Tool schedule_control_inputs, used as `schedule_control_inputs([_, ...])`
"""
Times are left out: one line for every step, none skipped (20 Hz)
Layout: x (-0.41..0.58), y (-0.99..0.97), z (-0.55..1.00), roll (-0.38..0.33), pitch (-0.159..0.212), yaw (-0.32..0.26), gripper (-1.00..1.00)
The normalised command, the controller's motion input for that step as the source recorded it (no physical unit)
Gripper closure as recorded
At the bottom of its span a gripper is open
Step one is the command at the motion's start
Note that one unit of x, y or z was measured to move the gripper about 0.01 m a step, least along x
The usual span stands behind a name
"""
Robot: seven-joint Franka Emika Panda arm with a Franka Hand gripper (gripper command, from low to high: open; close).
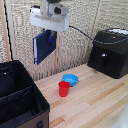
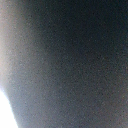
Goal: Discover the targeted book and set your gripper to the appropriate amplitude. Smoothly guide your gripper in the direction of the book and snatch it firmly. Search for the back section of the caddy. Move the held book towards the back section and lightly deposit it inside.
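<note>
The dark blue book [image 1: 43, 47] hangs upright in the air, held at its upper edge by my gripper [image 1: 50, 33], which is shut on it. The gripper's white block is high up in the exterior view, left of centre. The black fabric caddy [image 1: 20, 100] sits at the exterior view's lower left, below and left of the book. Its dividing wall [image 1: 17, 93] splits it into a near compartment and the back section [image 1: 11, 77]. The book is above the table, beyond the caddy's right edge. The wrist view shows only a dark blurred surface [image 2: 70, 65], too close to make out.
A red cup [image 1: 64, 88] stands on the wooden table [image 1: 95, 100], with a blue bowl [image 1: 70, 79] just behind it. A black hard-shelled appliance [image 1: 111, 52] stands at the exterior view's right. A cable runs from the arm toward it.
</note>
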Motion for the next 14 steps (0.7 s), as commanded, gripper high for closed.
schedule_control_inputs([0.16, 0.55, 0.87, 0.039, 0.0, -0.129, 1.0])
schedule_control_inputs([0.169, 0.58, 0.87, 0.043, 0.0, -0.119, 1.0])
schedule_control_inputs([0.18, 0.63, 0.86, 0.044, 0.0, -0.103, 1.0])
schedule_control_inputs([0.174, 0.65, 0.84, 0.049, 0.0, -0.089, 1.0])
schedule_control_inputs([0.166, 0.71, 0.81, 0.055, 0.0, -0.066, 1.0])
schedule_control_inputs([0.174, 0.74, 0.79, 0.056, 0.0, -0.052, 1.0])
schedule_control_inputs([0.174, 0.74, 0.78, 0.056, 0.002, -0.05, 1.0])
schedule_control_inputs([0.169, 0.75, 0.75, 0.054, 0.012, -0.047, 1.0])
schedule_control_inputs([0.174, 0.77, 0.69, 0.046, 0.016, -0.047, 1.0])
schedule_control_inputs([0.18, 0.8, 0.57, 0.031, 0.032, -0.045, 1.0])
schedule_control_inputs([0.171, 0.81, 0.51, 0.027, 0.045, -0.041, 1.0])
schedule_control_inputs([0.166, 0.81, 0.47, 0.026, 0.054, -0.039, 1.0])
schedule_control_inputs([0.154, 0.81, 0.44, 0.027, 0.063, -0.034, 1.0])
schedule_control_inputs([0.149, 0.81, 0.42, 0.028, 0.065, -0.034, 1.0])
